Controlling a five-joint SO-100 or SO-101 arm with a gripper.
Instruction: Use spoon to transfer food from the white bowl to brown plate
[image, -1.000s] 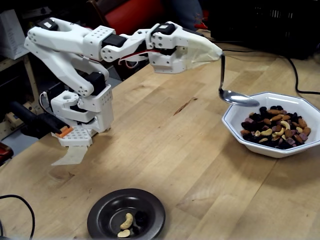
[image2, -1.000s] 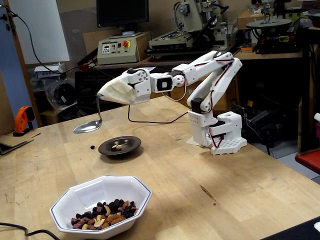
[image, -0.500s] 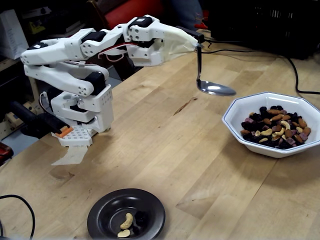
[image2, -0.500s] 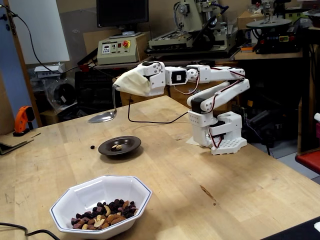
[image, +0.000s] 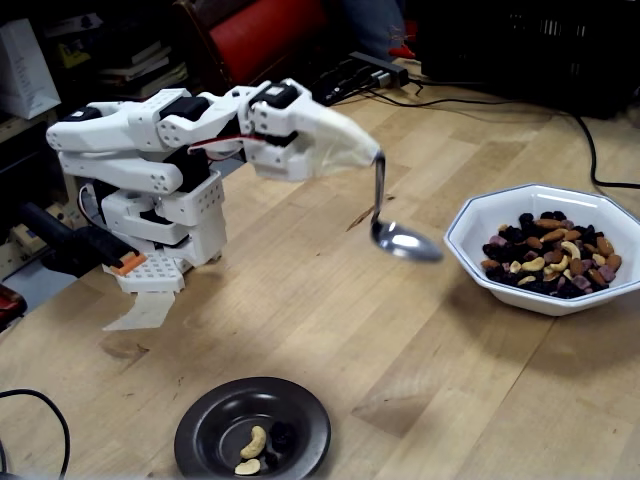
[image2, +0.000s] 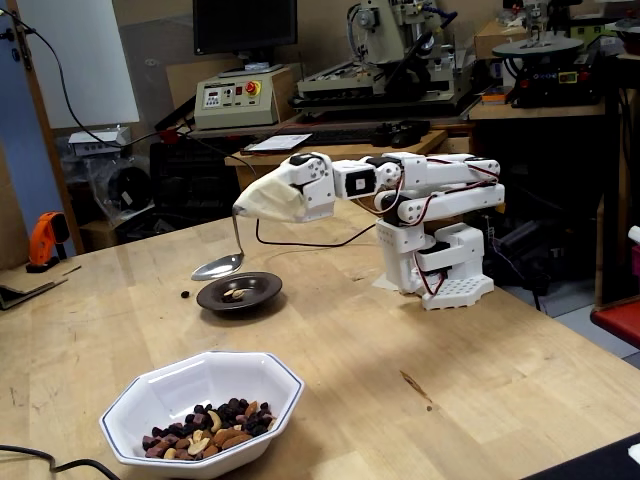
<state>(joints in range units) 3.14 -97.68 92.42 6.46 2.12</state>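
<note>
Tape hides the jaws' opening; the spoon (image: 404, 241) hangs below them, empty, beside the white bowl (image: 470, 262).

Workshop: wooden bench (image2: 480, 390), machine tools (image2: 400, 45), drill (image2: 45, 240).

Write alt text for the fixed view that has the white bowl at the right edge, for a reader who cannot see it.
A white robot arm holds a spoon, seemingly empty, in the air left of the white bowl of food. The gripper is wrapped in off-white tape, hiding its fingers. At the bottom, the brown plate holds a few nuts on the wooden table.
</note>
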